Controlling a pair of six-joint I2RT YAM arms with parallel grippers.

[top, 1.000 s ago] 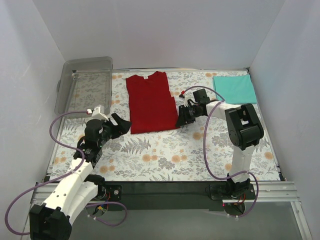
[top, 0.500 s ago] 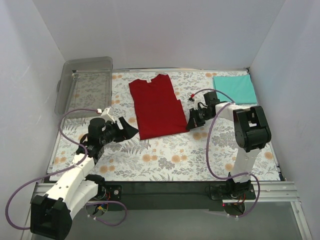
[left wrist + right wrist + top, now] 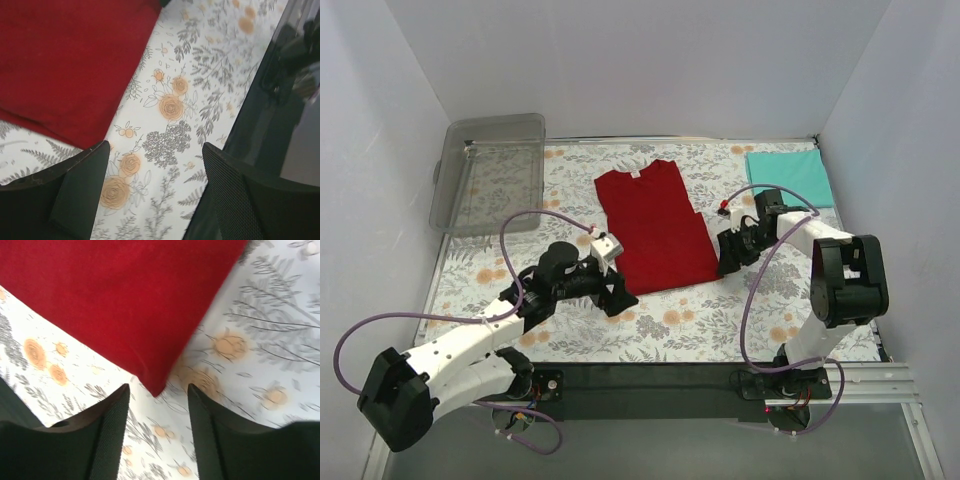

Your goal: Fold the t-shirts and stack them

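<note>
Tools spread, empty — left tool (image 3: 155,150) beside red t-shirt (image 3: 655,225) corner; right tool (image 3: 158,390) astride another.

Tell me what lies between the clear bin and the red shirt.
Only bare floral tablecloth separates bin and red shirt, per the top external view.

Lab test booth: white walls (image 3: 620,60), floral tablecloth (image 3: 660,322).

The left arm (image 3: 460,350) stretches low from the lower left toward the centre of the overhead view, left gripper (image 3: 617,298) pointed down-right, jaws spread wide. The right arm (image 3: 845,280) folds in from the right edge, right gripper (image 3: 728,262) angled down-left, jaws apart too.
</note>
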